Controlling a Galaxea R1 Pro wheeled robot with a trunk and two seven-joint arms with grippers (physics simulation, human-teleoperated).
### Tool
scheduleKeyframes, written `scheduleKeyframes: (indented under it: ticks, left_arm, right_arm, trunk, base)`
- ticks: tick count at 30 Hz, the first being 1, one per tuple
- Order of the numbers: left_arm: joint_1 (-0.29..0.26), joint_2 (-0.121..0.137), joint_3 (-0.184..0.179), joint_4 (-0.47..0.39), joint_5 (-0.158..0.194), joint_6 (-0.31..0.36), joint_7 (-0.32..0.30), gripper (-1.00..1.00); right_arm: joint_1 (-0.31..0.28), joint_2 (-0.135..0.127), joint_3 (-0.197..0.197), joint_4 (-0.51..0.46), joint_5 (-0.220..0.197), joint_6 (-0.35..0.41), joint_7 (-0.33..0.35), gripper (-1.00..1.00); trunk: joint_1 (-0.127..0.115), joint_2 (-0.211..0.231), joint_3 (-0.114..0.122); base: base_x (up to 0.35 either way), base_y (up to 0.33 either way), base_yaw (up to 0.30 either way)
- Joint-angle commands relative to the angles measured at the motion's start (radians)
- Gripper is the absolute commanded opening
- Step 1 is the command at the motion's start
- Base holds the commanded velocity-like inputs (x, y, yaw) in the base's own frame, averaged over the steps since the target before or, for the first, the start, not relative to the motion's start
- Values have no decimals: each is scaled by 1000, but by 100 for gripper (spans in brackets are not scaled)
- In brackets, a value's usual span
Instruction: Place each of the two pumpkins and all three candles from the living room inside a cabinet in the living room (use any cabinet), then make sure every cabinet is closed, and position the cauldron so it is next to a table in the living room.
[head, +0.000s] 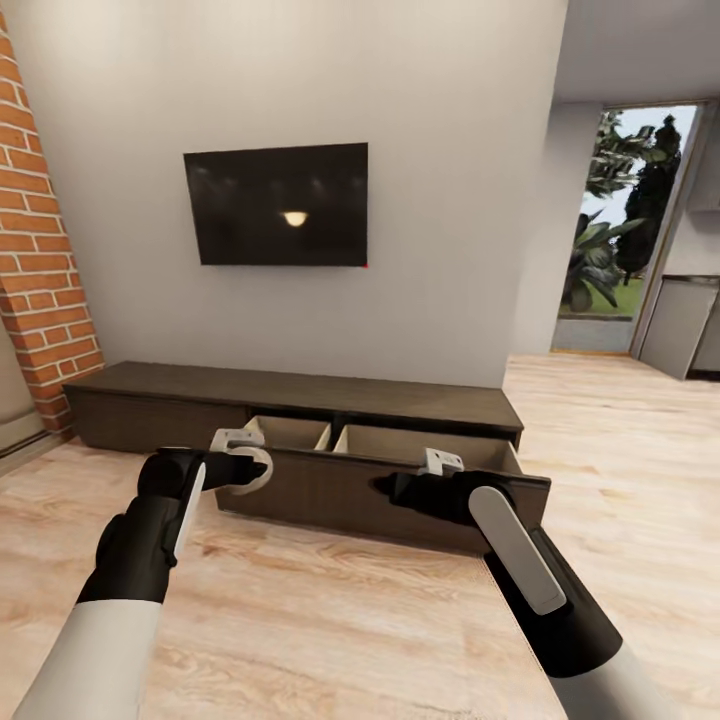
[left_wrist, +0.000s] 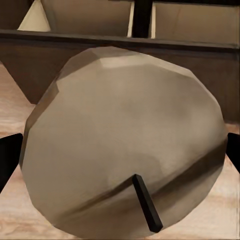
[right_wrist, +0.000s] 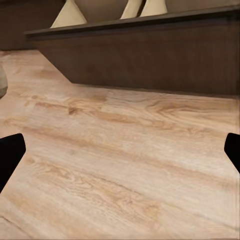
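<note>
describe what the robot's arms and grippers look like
Both arms have white upper segments and black forearms, each with a long rounded white panel. The left gripper and right gripper have pale grey heads on black wrists; the fingers look black.

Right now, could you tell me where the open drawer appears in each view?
Head view: open drawer in the low cabinet, below the TV.
Left wrist view: drawer front behind the candle.
Right wrist view: drawer front beyond the floor planks.
Shared landmark: the pale dividers inside the drawer.
</note>
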Motion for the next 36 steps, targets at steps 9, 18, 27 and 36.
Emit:
scheduleKeyframes:
  ticks: [9, 18, 27, 36]
  left_arm:
    - [-1, -1, -2, -2, -11, 4, -10, -100]
    - [0, 0, -2, -7, -10, 4, -10, -100]
    - [1, 0, -4, -25, -10, 4, -10, -100]
    - [4, 0, -4, -31, -10, 4, -10, -100]
  right_arm:
    - [-1, -1, 2, 0, -10, 0, -10, 100]
    - [-1, -1, 2, 0, -10, 0, -10, 100]
    - [-1, 2, 2, 0, -6, 1, -11, 100]
    - [-1, 4, 2, 0, -7, 0, -10, 100]
  trunk:
    - [0, -1, 7]
    - [0, -1, 9]
    - [0, -1, 9]
    - [0, -1, 9]
  base:
    - [-2, -168, -232]
    - [62, -143, -46]
    - [267, -157, -2]
    - [205, -123, 0]
